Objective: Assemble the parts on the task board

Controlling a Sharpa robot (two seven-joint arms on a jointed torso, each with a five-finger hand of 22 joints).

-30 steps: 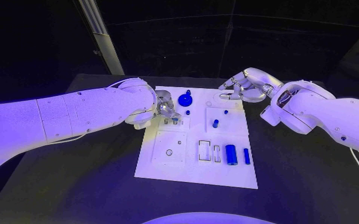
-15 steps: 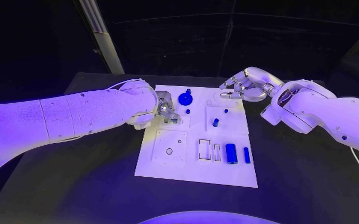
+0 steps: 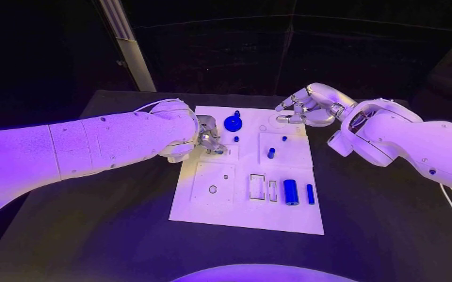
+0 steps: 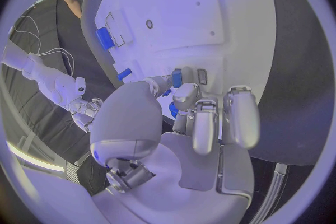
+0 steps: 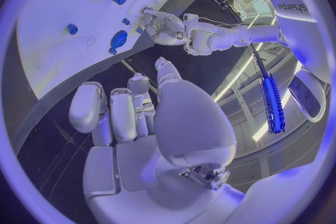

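Left hand (image 3: pixel 209 140) is down on the task board (image 3: pixel 217 207) at its near-left upper area, fingertips pinching a small blue part (image 4: pixel 176 78) at a slot just ahead of the fingers; the part's long axis runs along them. Right hand (image 3: pixel 303 113) hovers by the board's far corner, fingers curled, holding nothing, farther from that slot. Blue disc (image 3: pixel 232 125) sits just beyond the left hand.
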